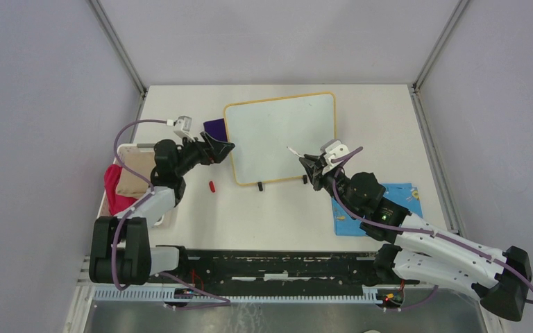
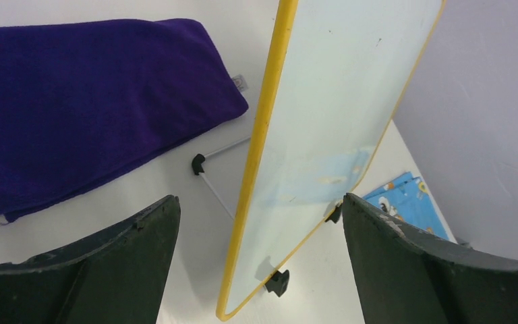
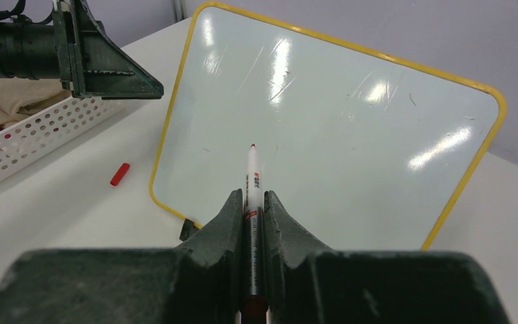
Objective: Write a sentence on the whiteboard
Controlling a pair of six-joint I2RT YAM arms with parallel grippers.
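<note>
Whiteboard [image 3: 351, 155] glossy smooth w/ light scuffs, purple towel [image 2: 74, 101] soft fuzzy cloth, basket [image 3: 34, 135] perforated white plastic

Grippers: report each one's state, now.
Left gripper: open, holding nothing.
Right gripper: closed on the red-tipped marker, aimed at the whiteboard.

Left arm [image 1: 154, 201]: white link shells, black joints, black base block, mauve cable [image 1: 116, 142] looped alongside.
Right arm [image 1: 444, 243]: same white-and-black build, mauve cable, small green light [image 1: 384, 217] on a black joint.
White camera mount [image 1: 182, 125] at each wrist.
Left gripper [image 1: 226, 147] and right gripper [image 1: 308, 164]: dark green-black wedge fingers [image 2: 405, 270], scuffed edges.
</note>
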